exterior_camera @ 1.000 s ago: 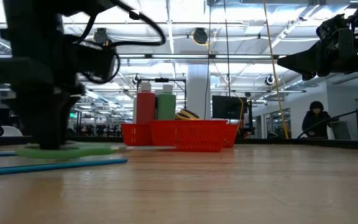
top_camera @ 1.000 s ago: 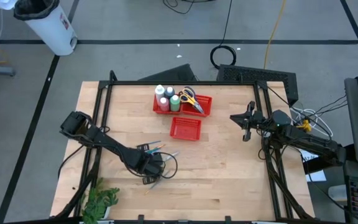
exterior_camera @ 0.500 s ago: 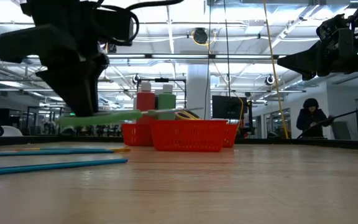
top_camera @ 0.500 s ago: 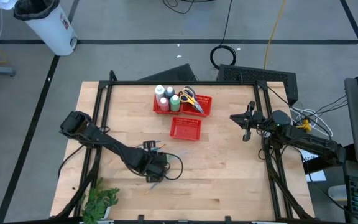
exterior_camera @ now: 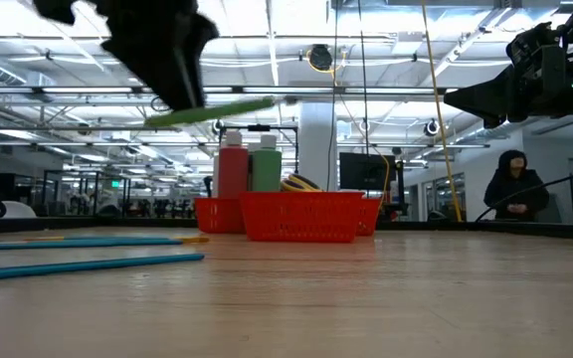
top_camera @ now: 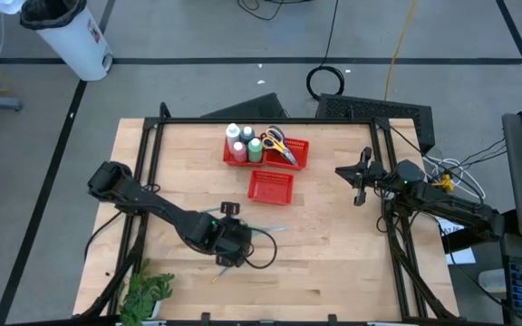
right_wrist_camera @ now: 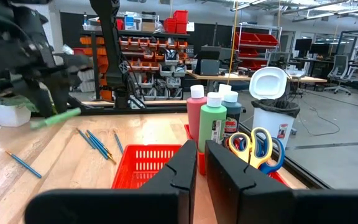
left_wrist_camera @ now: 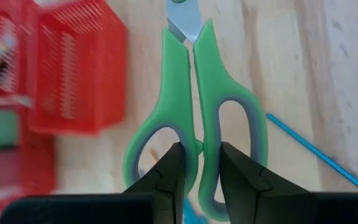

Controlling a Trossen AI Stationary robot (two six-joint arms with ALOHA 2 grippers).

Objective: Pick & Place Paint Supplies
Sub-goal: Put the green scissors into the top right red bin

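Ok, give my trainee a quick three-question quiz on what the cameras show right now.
1. True or false: the left gripper holds the green scissors clear of the table.
2. Which basket is empty? A) the nearer red basket B) the farther red basket
3. Fill in: the right gripper hangs by the table's right edge, holding ____.

Key:
1. True; the low view shows them lifted above the wood.
2. A; the farther one holds bottles and yellow-handled scissors.
3. nothing.
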